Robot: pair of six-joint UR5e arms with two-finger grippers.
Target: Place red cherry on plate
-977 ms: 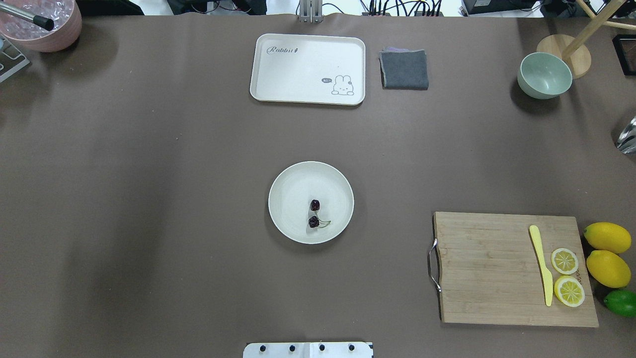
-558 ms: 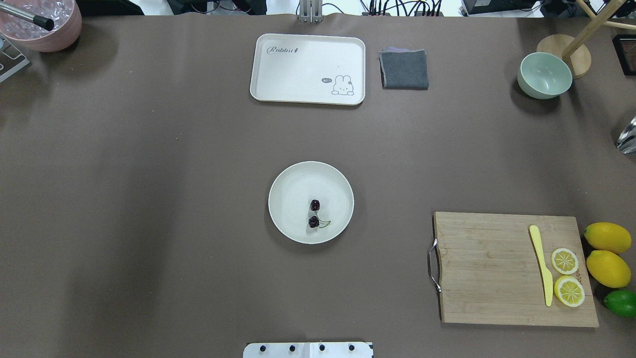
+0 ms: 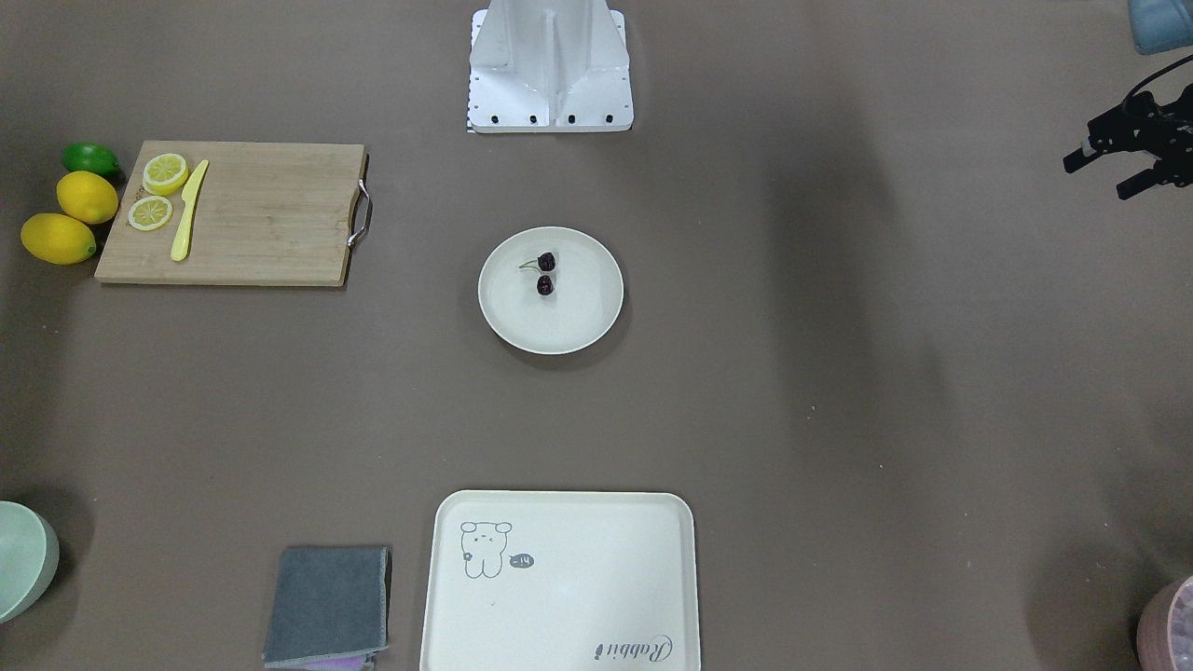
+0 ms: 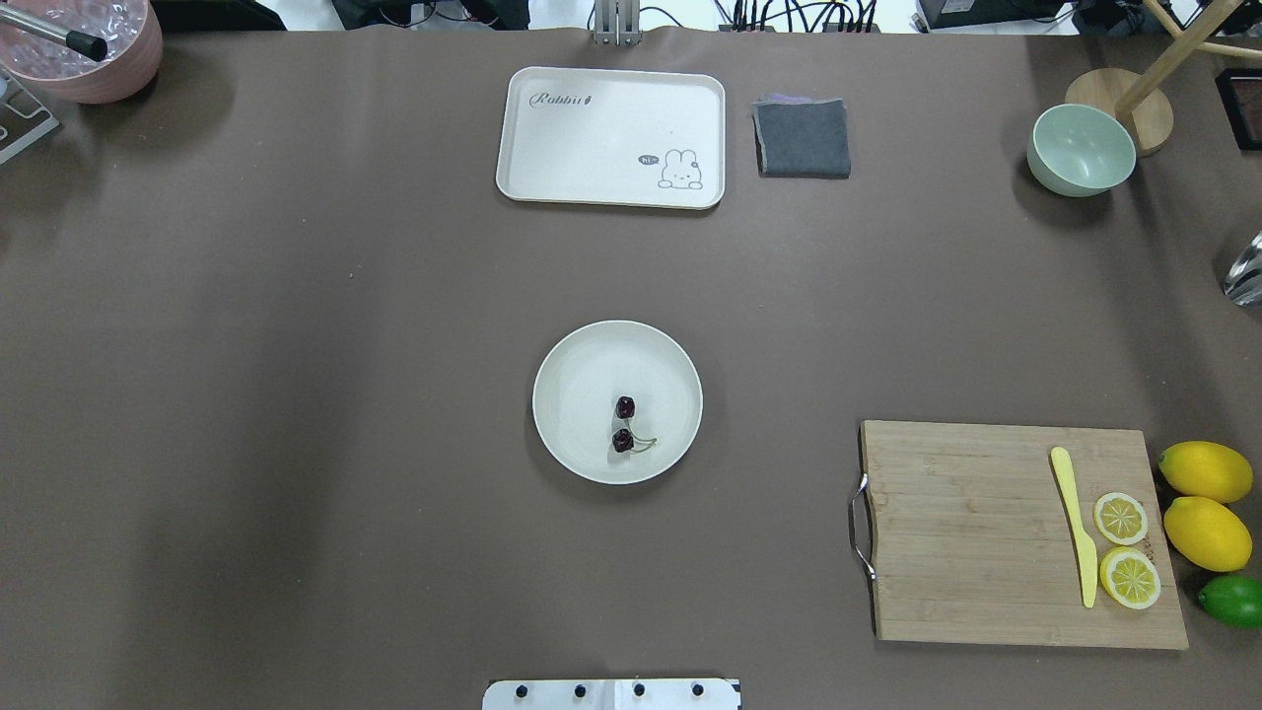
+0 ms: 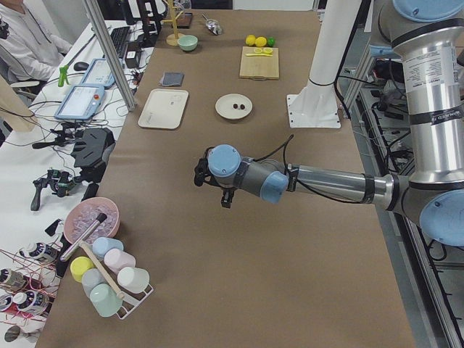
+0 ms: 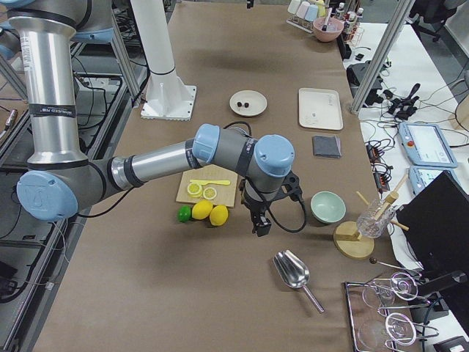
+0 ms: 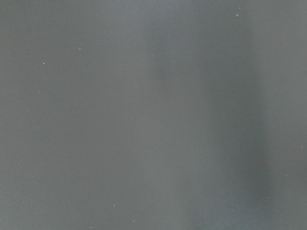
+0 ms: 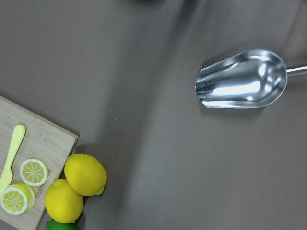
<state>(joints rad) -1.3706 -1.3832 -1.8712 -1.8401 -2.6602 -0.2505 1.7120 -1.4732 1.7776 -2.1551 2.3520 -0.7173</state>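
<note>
The red cherry [image 4: 624, 424], a dark maroon pair on thin green stems, lies inside the round cream plate [image 4: 572, 365] at the table's middle. The front view shows the same cherry [image 3: 545, 274] resting on the plate [image 3: 559, 326], with nothing touching it. My left gripper [image 3: 1100, 179] hovers far off at the table's left end, fingers apart and empty. My right gripper [image 6: 260, 224] hangs near the lemons at the other end, empty, and I cannot tell how far its fingers are open. Neither gripper shows in the overhead view.
A cutting board [image 4: 986, 532] with a yellow knife, lemon slices and whole lemons [image 4: 1205, 471] sits front right. A rabbit tray [image 4: 611, 128], grey cloth [image 4: 803, 138] and green bowl [image 4: 1081, 150] line the far side. A metal scoop [image 8: 242, 79] lies under the right wrist.
</note>
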